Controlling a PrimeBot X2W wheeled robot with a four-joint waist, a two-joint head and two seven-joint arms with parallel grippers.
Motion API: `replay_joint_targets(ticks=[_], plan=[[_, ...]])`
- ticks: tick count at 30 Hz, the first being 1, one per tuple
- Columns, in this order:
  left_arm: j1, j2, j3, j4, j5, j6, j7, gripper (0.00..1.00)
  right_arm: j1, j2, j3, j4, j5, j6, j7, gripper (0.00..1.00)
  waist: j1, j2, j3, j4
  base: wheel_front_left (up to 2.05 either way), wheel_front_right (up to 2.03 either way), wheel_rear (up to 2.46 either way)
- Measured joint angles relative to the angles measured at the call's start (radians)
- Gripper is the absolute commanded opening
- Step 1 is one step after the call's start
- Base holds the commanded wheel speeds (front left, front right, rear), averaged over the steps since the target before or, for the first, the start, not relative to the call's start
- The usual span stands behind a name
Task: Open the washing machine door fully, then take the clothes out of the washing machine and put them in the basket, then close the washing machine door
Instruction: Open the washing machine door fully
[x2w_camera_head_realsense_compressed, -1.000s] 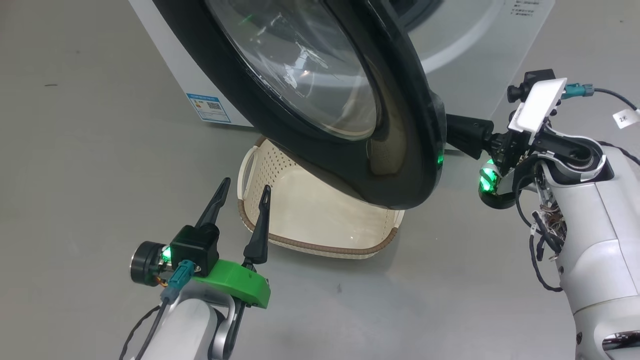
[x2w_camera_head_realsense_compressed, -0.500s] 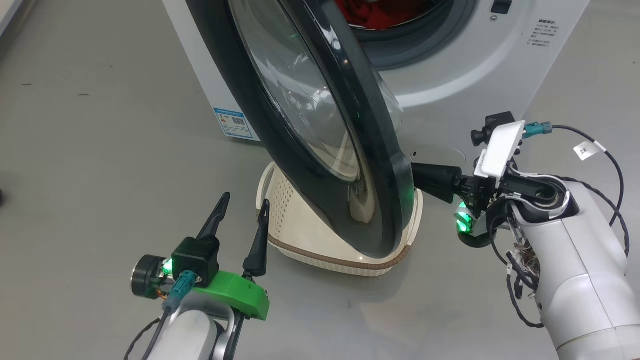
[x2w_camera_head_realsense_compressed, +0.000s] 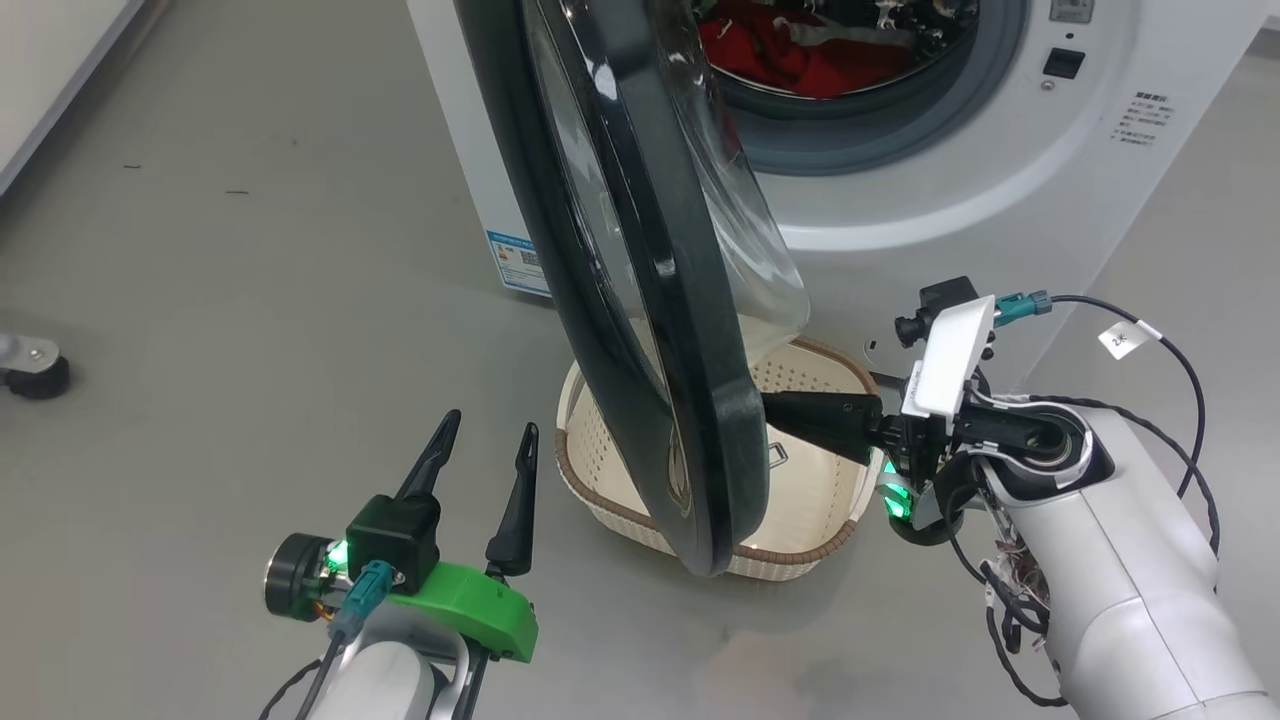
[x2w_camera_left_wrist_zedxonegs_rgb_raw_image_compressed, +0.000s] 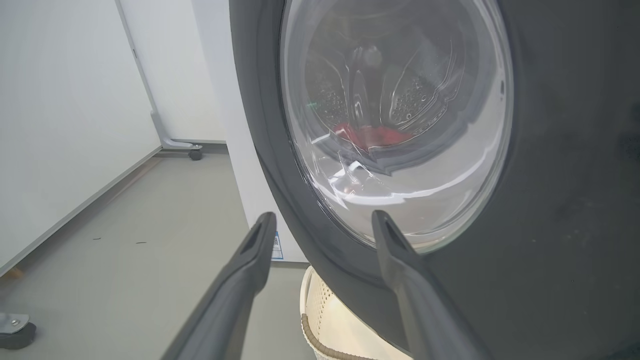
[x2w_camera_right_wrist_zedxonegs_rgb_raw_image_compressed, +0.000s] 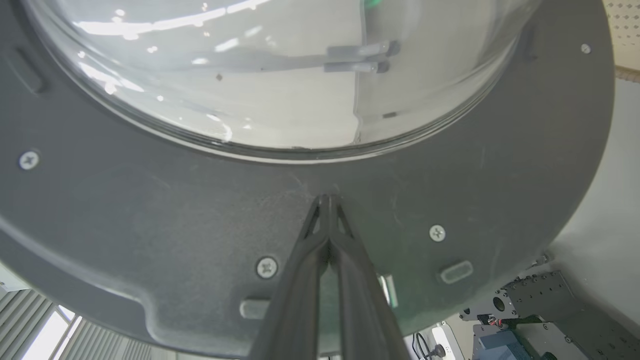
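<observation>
A: Washing machine door (x2w_camera_head_realsense_compressed: 690, 380) is hanging half-open, edge-on btwn both arms, over basket (x2w_camera_head_realsense_compressed: 800, 557).
B: Yep. Right gripper (x2w_camera_right_wrist_zedxonegs_rgb_raw_image_compressed: 327, 199), fingers together, is touching its inner face; left gripper (x2w_camera_head_realsense_compressed: 490, 423), fingers apart, is hovering outer side.

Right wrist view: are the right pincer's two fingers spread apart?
No, the right pincer is closed tight, its tips meeting at the dark inner face of the washing machine door.
</observation>
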Motion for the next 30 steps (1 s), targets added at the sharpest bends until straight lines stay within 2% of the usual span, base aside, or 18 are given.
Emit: replay_joint_targets(ticks=[20,30], plan=[[0.025,0.000,0.012,0.013,-0.001,0.005,0.000,1.00,0.070,-0.001,0.163,-0.091,0.098,0.000,-0.080,0.00,0.0000,0.0000,-0.035,0.092,0.00,0.00,0.00],[0.040,0.002,0.026,0.013,-0.001,0.008,0.000,1.00,0.074,0.001,0.202,-0.105,0.115,0.000,-0.124,0.00,0.0000,0.0000,-0.040,0.096,0.00,0.00,0.00]])
